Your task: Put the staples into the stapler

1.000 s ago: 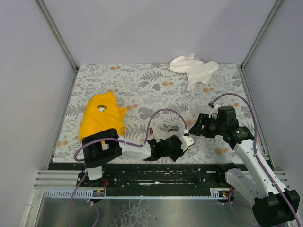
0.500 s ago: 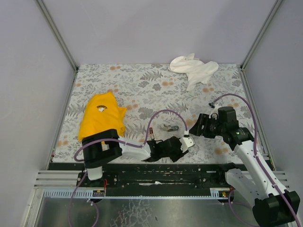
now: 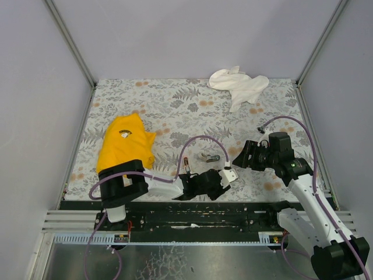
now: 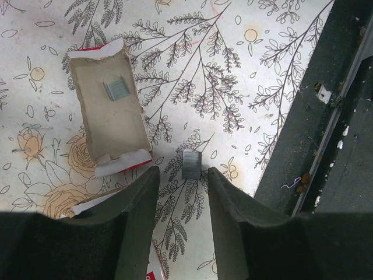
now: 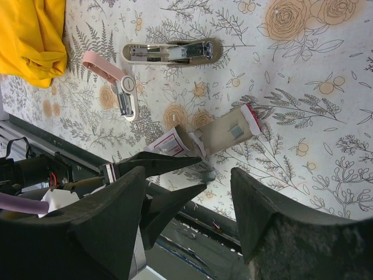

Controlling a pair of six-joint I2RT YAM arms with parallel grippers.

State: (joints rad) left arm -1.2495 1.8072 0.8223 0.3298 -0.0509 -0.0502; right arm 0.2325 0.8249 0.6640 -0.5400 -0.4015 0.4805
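A short silvery strip of staples [image 4: 192,164] lies loose on the patterned table, just beyond the tips of my left gripper [image 4: 182,172]. That gripper is open with nothing between its fingers. The staples' grey-brown tray [image 4: 102,125] lies slid out to the left with another small strip [image 4: 116,88] inside. Its dark-red sleeve [image 5: 172,143] lies beside my left finger. The pink stapler [image 5: 105,65] lies opened, its silvery channel [image 5: 126,100] showing, to the left of the box and apart from both grippers. My right gripper [image 5: 187,172] hovers open and empty above this area.
A pale beige block with metal parts [image 5: 169,52] lies near the stapler. A yellow cloth [image 3: 124,143] lies on the left and a white cloth [image 3: 239,84] at the back right. The black base rail [image 4: 326,134] runs close to the right of the loose strip.
My left gripper's jaws have parted and the arm has drawn back slightly to the left. The right arm has barely moved.
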